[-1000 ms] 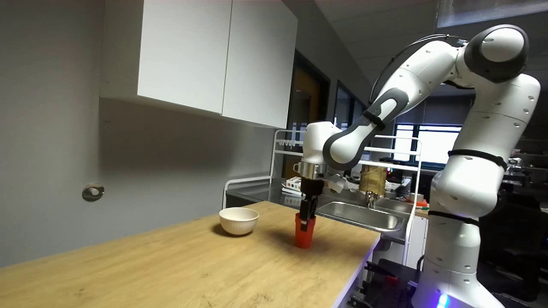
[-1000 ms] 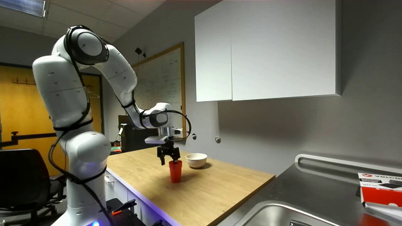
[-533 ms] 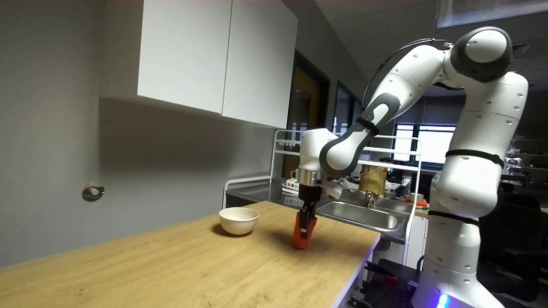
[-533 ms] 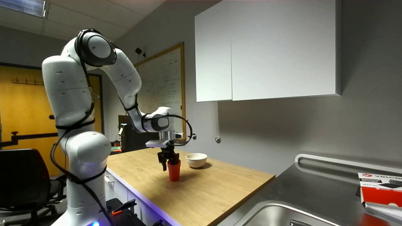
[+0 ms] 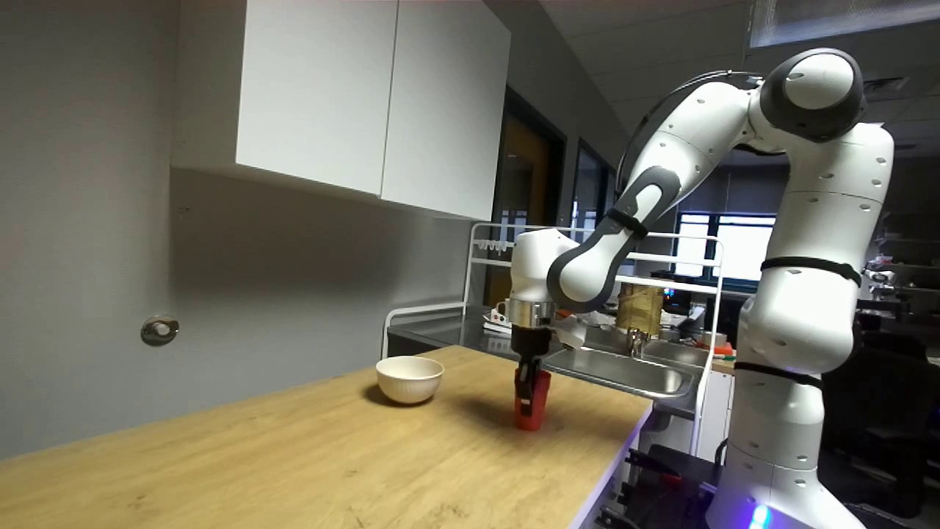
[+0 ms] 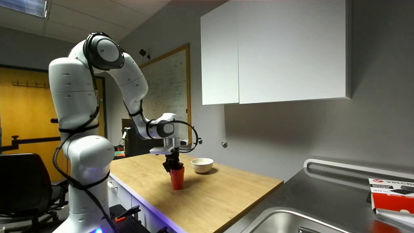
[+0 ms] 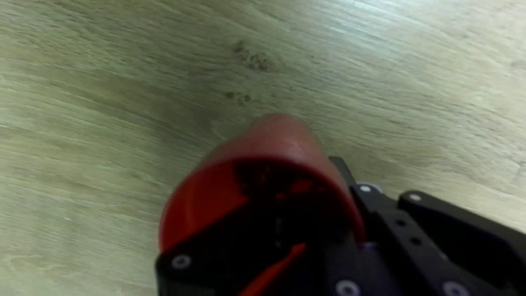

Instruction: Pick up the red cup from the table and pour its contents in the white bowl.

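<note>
The red cup (image 5: 542,400) is near the right end of the wooden table (image 5: 330,455), leaning slightly, with its base at about table height. My gripper (image 5: 526,400) points down and is shut on the cup's wall, one finger inside the rim and the other against the outside. In the wrist view the cup (image 7: 279,142) opens toward the camera; its inside is dark, so its contents cannot be made out. The white bowl (image 6: 202,165) stands upright, a short way from the cup toward the wall, visible in both exterior views.
A white wall cabinet (image 5: 316,95) hangs above the table's back. Past the table's end are a dark counter (image 6: 323,194), a steel sink (image 5: 617,369) and a white rack (image 5: 711,330). A red-and-white box (image 6: 392,197) lies on that counter.
My arm has come lower and the gripper has closed on the cup's wall. The cup tipped, then came more upright, and has shifted slightly away from the bowl.
</note>
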Available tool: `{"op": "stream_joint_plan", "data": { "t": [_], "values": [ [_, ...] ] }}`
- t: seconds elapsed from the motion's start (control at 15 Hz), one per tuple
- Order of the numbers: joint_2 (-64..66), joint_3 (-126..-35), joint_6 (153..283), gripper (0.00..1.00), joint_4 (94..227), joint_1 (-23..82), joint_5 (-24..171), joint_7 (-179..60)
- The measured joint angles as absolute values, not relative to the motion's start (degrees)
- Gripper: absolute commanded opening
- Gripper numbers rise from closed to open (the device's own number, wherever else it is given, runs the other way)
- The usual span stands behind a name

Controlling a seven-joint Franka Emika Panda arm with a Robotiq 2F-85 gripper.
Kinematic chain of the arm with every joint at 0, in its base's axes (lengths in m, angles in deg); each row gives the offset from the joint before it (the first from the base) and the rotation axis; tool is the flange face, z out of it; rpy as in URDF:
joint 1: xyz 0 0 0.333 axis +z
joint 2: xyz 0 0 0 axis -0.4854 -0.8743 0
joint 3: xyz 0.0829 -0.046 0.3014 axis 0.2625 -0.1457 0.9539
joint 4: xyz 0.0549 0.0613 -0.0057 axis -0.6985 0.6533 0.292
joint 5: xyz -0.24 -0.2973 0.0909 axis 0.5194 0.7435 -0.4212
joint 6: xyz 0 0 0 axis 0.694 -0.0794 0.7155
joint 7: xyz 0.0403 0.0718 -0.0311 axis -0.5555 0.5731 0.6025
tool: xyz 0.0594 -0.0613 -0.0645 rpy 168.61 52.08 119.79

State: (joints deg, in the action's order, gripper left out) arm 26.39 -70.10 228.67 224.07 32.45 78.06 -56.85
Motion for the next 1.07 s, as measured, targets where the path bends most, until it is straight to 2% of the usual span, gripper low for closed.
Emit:
{"op": "stream_joint_plan", "data": {
  "t": [0.6, 1.07],
  "values": [
    [30.3, -65.1, 221.5, 0.04, 220.0, 34.2, 85.7, -69.4],
    [32.9, -63.9, 218.0, 0.04, 210.8, 39.3, 80.0, -62.7]
  ]
}}
